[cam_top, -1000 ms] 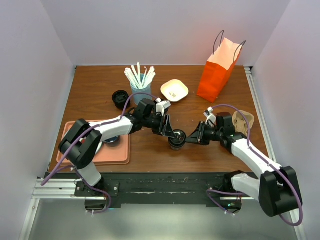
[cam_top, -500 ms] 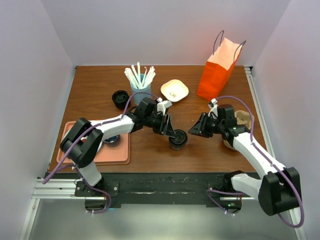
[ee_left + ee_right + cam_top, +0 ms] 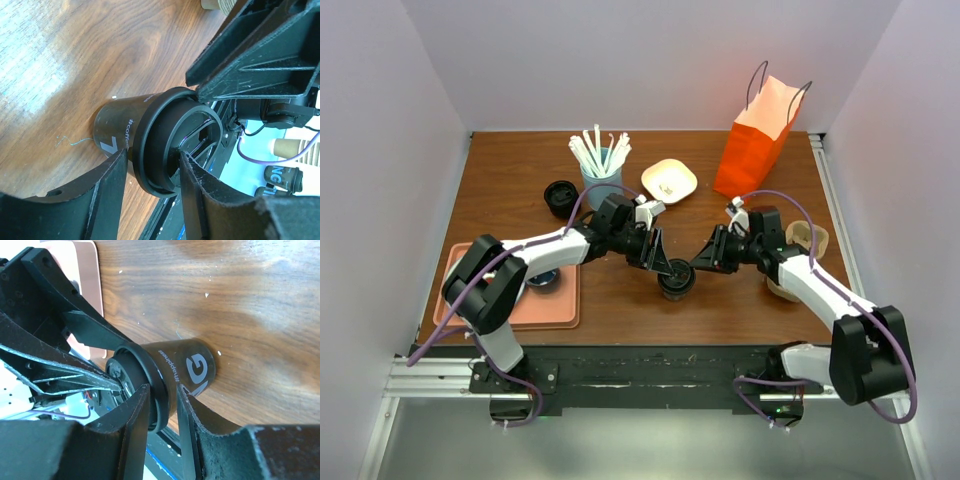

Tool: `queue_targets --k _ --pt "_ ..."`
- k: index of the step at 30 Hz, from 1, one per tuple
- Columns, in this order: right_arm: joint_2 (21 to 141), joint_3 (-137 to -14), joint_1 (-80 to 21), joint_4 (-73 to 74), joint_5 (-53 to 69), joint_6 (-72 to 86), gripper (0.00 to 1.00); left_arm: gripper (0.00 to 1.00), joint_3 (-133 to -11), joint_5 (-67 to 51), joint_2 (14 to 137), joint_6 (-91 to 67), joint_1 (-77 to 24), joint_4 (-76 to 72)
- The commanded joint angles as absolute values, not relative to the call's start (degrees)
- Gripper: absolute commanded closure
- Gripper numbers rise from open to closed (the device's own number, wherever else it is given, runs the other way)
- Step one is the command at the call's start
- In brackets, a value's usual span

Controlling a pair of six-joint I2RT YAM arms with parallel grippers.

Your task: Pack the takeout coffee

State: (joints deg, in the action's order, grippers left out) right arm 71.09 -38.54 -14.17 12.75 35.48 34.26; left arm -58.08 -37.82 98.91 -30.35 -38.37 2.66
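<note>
Two hands facing, left hand [image 3: 152,170] clamped on takeout coffee [image 3: 117,132]; right hand [image 3: 162,400] stretched low, grip unclear

A robotics lab test cell: plain white walls [image 3: 650,60] enclosing a wooden table [image 3: 620,300] edged by aluminium rail [image 3: 420,378].

Quick tally, fwiw: there were 2 robot arms, left arm [image 3: 535,255] + right arm [image 3: 815,285]. Then 1 black takeout coffee cup [image 3: 672,288] w/ lid, 1 orange paper bag [image 3: 755,150], 1 light blue tumbler [image 3: 600,186], a bunch of white straws [image 3: 592,150] (couldn't get an exact no.), 1 cream dish [image 3: 678,188], 1 pink tray [image 3: 560,305], 1 dark mug [image 3: 542,282], 1 black round thing [image 3: 561,197], and 1 tan cardboard piece [image 3: 813,238], half hidden.
</note>
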Motion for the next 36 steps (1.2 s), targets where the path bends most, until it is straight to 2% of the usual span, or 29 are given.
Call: queue_targets --k 1,5,10,26,36 --pt "72.42 -37.97 -14.24 10.19 37.01 31.73 0.69 0.51 -55.72 -28.56 103.62 -24.61 -38.67 11.95" --pt "74.79 -36.92 -14.15 11.86 33.31 30.41 0.79 0.51 -55.64 -28.30 104.32 -24.00 -38.67 12.13" --pt "74.88 -31.82 -14.15 9.93 31.38 32.61 0.83 0.51 -55.37 -27.77 104.85 -23.73 -38.58 12.22" --pt "75.06 -26.02 -14.24 14.42 22.59 34.54 0.84 0.49 -52.12 -26.28 105.20 -24.43 -38.58 11.07" --pt "77.69 -26.98 -14.33 18.01 19.34 33.93 0.84 0.49 -51.86 -25.22 105.12 -23.99 -38.41 11.87"
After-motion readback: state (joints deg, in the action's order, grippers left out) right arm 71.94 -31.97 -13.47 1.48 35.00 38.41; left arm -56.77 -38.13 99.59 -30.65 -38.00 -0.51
